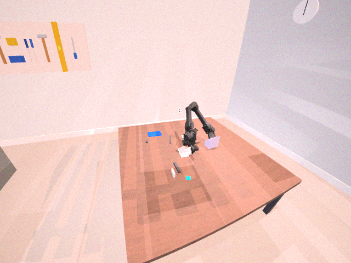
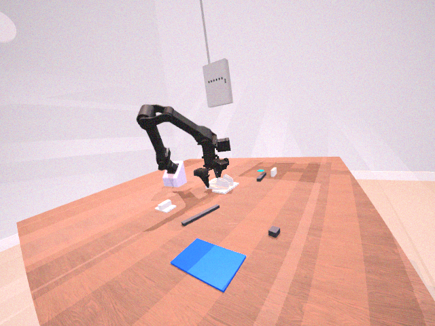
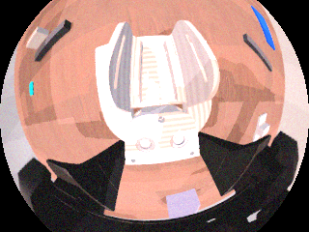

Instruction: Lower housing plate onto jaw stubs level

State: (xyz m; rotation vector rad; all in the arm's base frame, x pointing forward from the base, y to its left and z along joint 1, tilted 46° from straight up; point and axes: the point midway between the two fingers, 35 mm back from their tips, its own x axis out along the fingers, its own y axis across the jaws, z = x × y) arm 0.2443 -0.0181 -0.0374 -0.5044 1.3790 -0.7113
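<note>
My gripper [image 1: 189, 147] [image 2: 213, 181] [image 3: 161, 138] points down, with its fingers wide apart at the two sides of the white housing plate [image 3: 161, 154], and is shut on it. The plate looks level and shows two round bosses and small screws. Two pale curved jaws [image 3: 121, 72] [image 3: 199, 70] stand upright side by side just beyond it, over a white base [image 1: 183, 154] [image 3: 101, 68], which also shows in the exterior view [image 2: 221, 191]. The plate lies over the jaws' near ends. The stubs are hidden, and whether the plate is fully seated on them I cannot tell.
A white ridged piece [image 2: 166, 206] [image 3: 262, 128] and a dark bar [image 2: 200, 214] [image 3: 258, 52] lie on one side. Another dark bar [image 1: 176, 167] [image 3: 53, 41], a white block [image 1: 173, 172] and a cyan square [image 1: 188, 177] lie on the other. A blue sheet [image 2: 211, 263] and dark cube [image 2: 274, 231] lie farther off.
</note>
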